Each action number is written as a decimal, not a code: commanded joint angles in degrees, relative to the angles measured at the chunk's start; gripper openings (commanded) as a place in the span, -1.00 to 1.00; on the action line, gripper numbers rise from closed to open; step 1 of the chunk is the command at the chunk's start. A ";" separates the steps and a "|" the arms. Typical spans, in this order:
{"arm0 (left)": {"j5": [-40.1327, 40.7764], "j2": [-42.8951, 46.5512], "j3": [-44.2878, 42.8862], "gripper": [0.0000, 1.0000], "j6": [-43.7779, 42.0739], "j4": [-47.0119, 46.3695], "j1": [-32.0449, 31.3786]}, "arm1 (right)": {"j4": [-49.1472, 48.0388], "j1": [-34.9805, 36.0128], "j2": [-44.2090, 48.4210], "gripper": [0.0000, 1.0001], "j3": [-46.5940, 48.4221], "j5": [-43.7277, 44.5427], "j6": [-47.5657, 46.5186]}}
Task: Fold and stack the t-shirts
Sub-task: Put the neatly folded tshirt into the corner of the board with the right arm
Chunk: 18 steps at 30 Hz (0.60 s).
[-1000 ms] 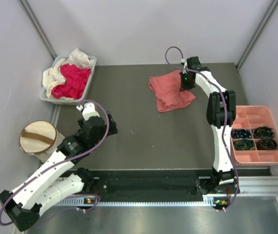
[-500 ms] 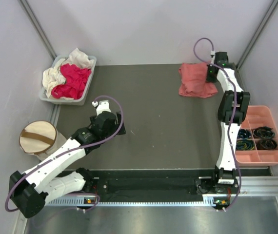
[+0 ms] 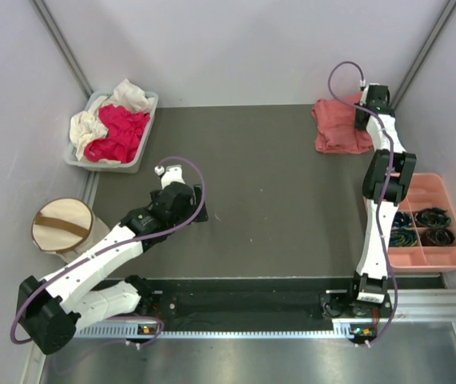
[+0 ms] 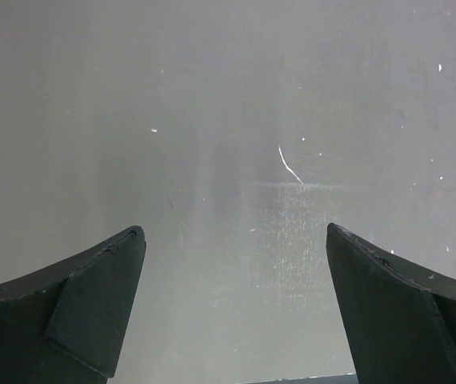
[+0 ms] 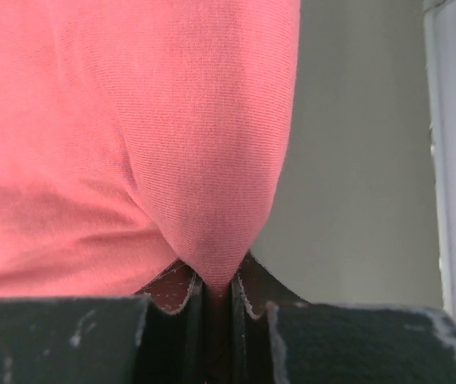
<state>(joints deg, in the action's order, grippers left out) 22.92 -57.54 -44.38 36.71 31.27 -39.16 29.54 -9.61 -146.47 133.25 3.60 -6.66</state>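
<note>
The pink shirt (image 3: 336, 128) is pinched in the closed right gripper (image 5: 212, 284) at the table's (image 3: 276, 208) far-right corner. The left gripper (image 4: 234, 232) is seen spread wide and empty, nearer the shirts (image 3: 120, 132) piled in the far-left bin (image 3: 150, 99).

From overhead you see the whole desk (image 3: 276, 208); wrist views sit close: left facing desk, right against pink shirt (image 5: 132, 120).

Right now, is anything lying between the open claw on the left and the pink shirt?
No. The top view shows only bare dark table between the left gripper and the salmon-pink shirt, which the right gripper pinches.
</note>
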 commanded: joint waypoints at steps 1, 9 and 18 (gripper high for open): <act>-0.33 1.11 -0.97 0.98 -0.50 -0.77 -0.04 | -7.82 -1.90 -1.27 -1.00 3.59 3.87 -3.45; -0.94 0.68 -0.71 0.98 -0.06 -0.68 -0.04 | -10.20 -5.68 -2.23 -1.00 3.16 4.84 -3.71; -1.30 -1.52 -1.06 0.98 -0.15 -1.21 0.04 | -10.56 -8.41 -3.20 -0.94 3.77 5.19 -3.01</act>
<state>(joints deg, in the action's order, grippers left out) 21.89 -58.37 -44.38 36.71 31.42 -39.16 22.28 -16.86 -149.03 133.64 6.24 -9.41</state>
